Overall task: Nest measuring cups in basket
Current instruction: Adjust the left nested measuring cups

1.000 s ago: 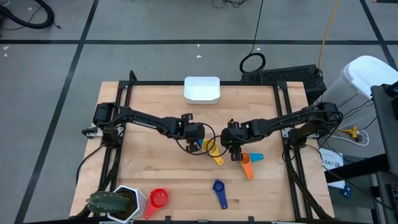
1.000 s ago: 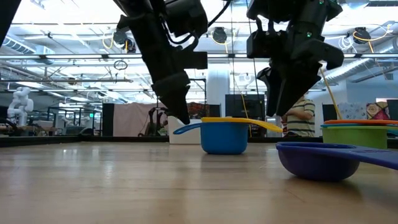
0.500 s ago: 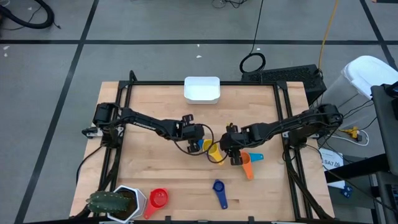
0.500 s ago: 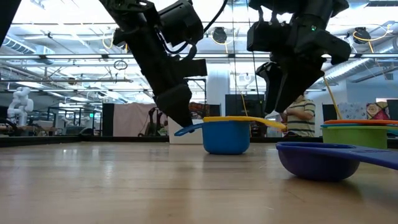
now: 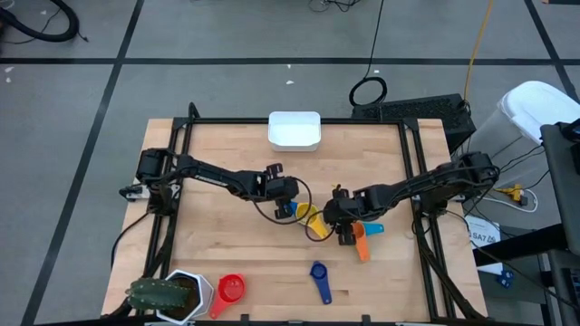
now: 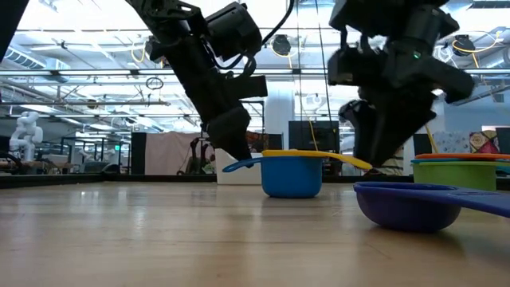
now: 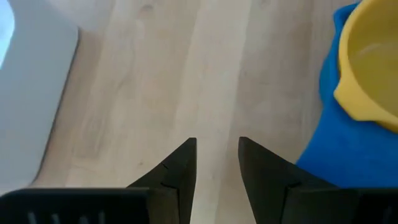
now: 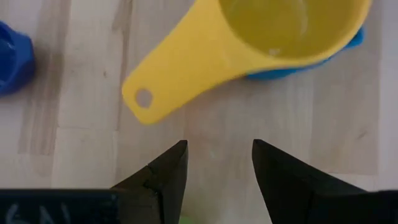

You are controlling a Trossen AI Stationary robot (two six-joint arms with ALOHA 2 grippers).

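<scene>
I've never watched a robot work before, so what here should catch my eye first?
Mid-table, a yellow measuring cup sits nested in a blue cup, with the left gripper and right gripper poised either side, both open and empty. The white basket waits at the far edge; a red cup lies near a potted plant.

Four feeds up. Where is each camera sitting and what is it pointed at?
High: overhead, straight down; both arms, white basket at the far edge.
Low: table height, level; both arms descend around the yellow cup nested in a blue cup.
Left wrist: down past its fingers.
Right wrist: down past its fingers.
Both wrists share the yellow cup.
</scene>
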